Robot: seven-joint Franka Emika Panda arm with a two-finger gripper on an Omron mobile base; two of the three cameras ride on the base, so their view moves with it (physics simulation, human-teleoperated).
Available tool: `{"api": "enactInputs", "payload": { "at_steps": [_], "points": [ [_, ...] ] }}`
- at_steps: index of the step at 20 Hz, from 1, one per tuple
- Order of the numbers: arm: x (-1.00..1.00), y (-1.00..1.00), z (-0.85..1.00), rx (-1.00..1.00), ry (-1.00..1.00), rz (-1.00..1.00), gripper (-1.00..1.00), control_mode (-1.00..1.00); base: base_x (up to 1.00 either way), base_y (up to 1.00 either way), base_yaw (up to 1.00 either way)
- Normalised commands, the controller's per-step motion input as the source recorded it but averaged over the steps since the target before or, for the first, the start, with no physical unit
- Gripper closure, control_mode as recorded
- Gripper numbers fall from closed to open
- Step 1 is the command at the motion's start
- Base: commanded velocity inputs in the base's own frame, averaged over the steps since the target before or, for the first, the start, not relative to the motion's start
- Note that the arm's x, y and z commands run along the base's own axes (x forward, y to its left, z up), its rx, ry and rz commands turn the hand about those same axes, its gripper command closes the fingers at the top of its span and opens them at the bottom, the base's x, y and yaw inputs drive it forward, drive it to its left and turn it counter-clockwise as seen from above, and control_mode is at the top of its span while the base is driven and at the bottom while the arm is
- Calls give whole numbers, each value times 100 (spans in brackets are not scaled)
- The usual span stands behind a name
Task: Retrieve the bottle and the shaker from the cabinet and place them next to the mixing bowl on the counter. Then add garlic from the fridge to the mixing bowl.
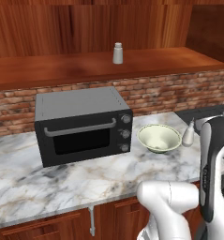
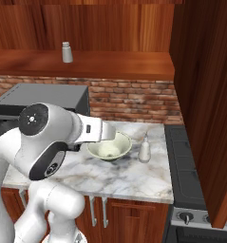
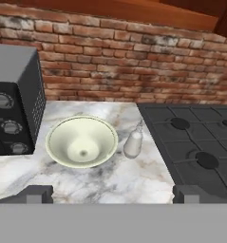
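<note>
Marble counter (image 3: 119,182) at centre frame carries the mixing bowl (image 3: 81,141) with the bottle (image 3: 133,142) just right of it: done. Shaker (image 1: 117,53) waits upper centre on the shelf (image 1: 62,68); garlic remains. Gripper (image 3: 114,193) gapes wide, empty

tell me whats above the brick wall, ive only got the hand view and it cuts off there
Observer: A wooden shelf runs above the bricks, and the shaker stands on it.
Operator: is the bottle up there too
Observer: No, the bottle stands on the counter just right of the mixing bowl.
Operator: anything right of the stove
Observer: An open wooden cabinet door juts out over the stove.
</note>
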Motion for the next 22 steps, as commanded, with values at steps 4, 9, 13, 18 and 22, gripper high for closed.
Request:
{"api": "enactInputs", "payload": {
  "at_steps": [4,9,13,18,22],
  "points": [
    [-50,48,74,0,7,0,-100,-100,0,0,0],
    [-49,51,70,0,4,0,-100,-100,0,0,0],
    [-56,49,70,2,0,0,-100,-100,0,0,0],
    [-62,47,58,3,0,0,-100,-100,0,0,0],
    [-39,45,35,6,-1,0,-100,-100,0,0,0]
  ]
}}
